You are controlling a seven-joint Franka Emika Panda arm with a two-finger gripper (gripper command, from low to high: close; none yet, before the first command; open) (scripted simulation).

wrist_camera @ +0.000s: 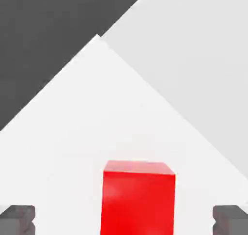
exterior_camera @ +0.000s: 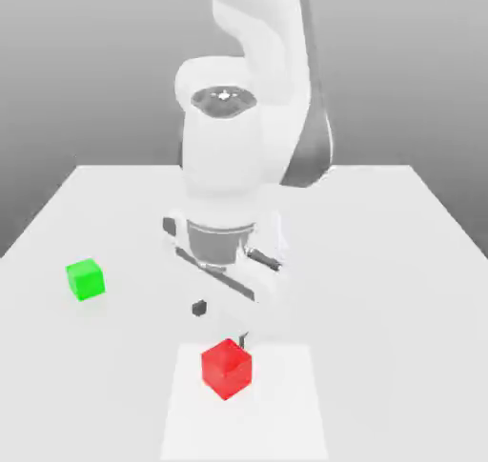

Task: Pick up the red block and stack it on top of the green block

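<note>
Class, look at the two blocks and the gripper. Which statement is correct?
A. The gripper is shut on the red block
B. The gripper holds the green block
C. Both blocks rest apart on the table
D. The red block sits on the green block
C: the red block and green block lie apart on the table, the open gripper holding neither.

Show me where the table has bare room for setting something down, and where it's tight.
The table is bare on the exterior view's right, from the arm out to the table's edge. Bare too is the stretch between the green block and the red block. Tightest is mid-table, where the open gripper hangs just behind the red block.
</note>
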